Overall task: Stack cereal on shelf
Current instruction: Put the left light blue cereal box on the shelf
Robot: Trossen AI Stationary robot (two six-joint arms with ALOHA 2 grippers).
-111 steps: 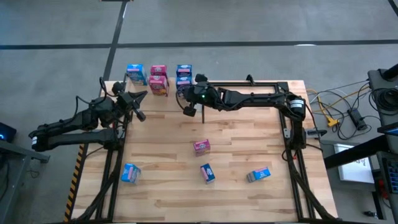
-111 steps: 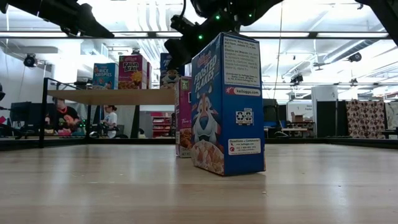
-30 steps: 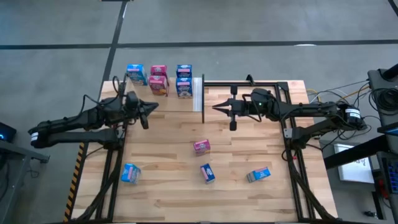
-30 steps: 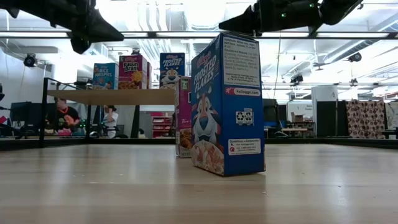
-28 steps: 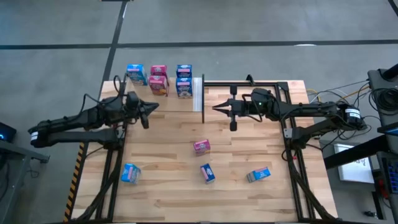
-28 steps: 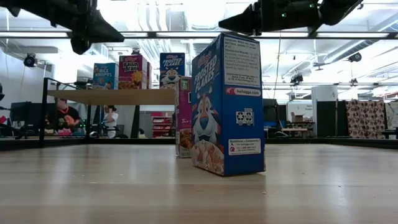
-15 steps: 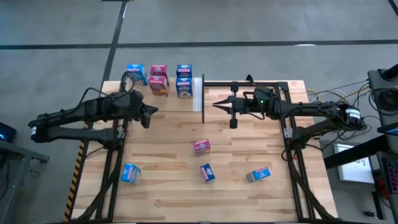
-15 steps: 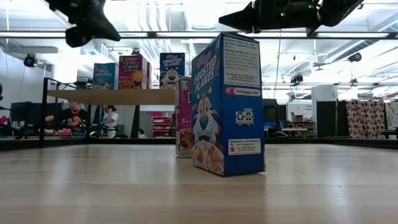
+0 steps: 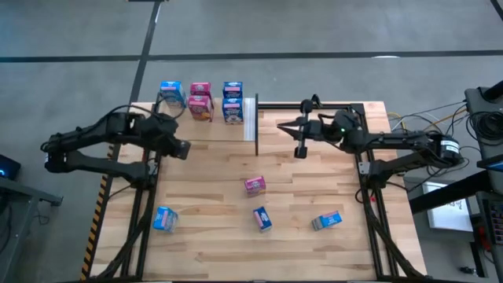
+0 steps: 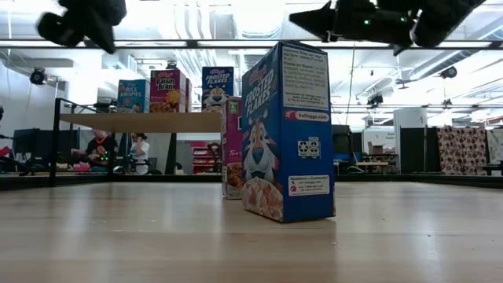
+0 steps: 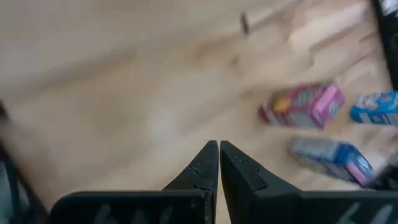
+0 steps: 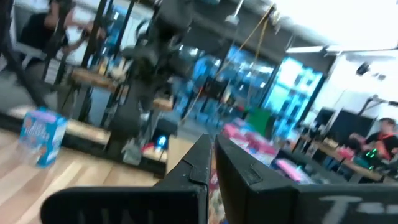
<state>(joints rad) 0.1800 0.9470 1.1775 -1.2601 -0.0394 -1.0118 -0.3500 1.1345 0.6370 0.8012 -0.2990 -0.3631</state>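
While both arms hang above the plank table [image 9: 314,181], the shelf [image 9: 206,124] at its far left corner carries five cereal boxes [image 9: 200,100]. Four more boxes [image 9: 254,185] lie nearer than the shelf. The left gripper [image 9: 182,148], jaws closed and empty, is just before the shelf; the right gripper [image 9: 281,126], likewise closed, points at its white end [image 9: 249,118].
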